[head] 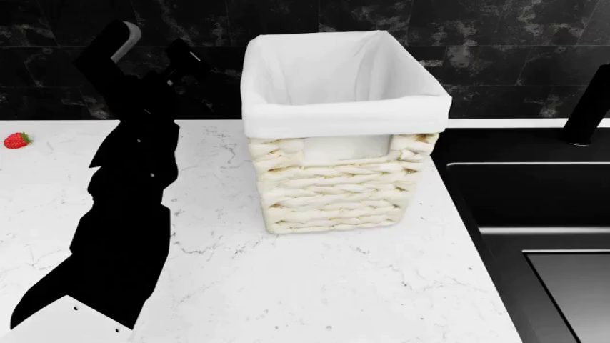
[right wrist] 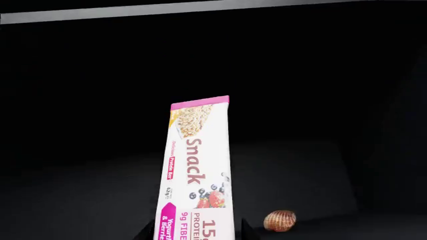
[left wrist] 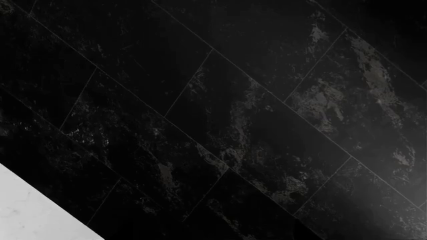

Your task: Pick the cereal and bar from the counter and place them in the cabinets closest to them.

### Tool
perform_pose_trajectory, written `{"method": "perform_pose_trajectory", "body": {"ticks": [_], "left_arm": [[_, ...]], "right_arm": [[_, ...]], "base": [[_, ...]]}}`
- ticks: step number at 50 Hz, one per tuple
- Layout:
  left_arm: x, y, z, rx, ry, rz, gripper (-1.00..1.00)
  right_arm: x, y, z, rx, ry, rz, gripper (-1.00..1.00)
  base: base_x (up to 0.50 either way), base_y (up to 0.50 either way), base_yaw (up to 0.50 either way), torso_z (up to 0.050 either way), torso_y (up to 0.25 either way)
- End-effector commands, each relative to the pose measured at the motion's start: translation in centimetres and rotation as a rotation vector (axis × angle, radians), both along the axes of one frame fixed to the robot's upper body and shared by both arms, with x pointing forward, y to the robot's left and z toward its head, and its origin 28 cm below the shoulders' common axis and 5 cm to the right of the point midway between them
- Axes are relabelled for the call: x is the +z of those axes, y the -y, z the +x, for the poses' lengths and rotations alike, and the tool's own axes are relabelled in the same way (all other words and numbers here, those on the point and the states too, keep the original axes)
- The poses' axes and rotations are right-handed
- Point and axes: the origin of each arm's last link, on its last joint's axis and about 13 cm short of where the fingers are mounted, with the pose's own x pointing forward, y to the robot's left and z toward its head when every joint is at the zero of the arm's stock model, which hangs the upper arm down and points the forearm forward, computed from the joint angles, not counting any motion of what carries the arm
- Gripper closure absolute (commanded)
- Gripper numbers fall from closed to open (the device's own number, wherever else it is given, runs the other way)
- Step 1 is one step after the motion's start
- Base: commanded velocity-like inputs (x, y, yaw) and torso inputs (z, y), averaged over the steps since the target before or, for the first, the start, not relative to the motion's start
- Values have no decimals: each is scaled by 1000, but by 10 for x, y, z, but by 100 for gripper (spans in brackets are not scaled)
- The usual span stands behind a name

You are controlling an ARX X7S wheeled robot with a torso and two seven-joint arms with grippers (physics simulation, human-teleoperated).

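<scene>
The bar stands upright, its magenta-edged cream end uppermost and "Snack" printed along it. My right gripper is shut on its lower end, a dark finger showing on either side, inside a dark cabinet space. This gripper is out of the head view. My left gripper is raised in front of the black tiled wall above the white marble counter, its two fingers apart with nothing between them. The left wrist view shows only black tiles and a corner of the counter. The cereal is out of view.
A wicker basket with a white liner stands mid-counter. A dark sink and a black faucet lie to the right. A small red berry sits far left. A brown shell-like thing rests near the bar.
</scene>
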Motion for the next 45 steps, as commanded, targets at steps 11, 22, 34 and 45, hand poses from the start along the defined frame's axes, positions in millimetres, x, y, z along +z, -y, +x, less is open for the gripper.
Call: {"method": "perform_pose_trajectory", "body": {"ticks": [11,22,34,45], "left_arm": [[0,0,0,-1,1,1,-100],[0,1,0,0,-1,8,-100],[0,0,0,0,0,8,-100],[0,0,0,-2,0,9,-100]], "right_arm": [[3,13,79,-14,-250,65,100],[-24,23,120,5,-455,113,100],[-36,23,132,-11,-543,86,-100],[-33,23,128,-30,-509,57,-100]], "base": [[0,0,0,0,0],[7,0,3,0,0],[8,1,6,0,0],[7,2,7,0,0]]}}
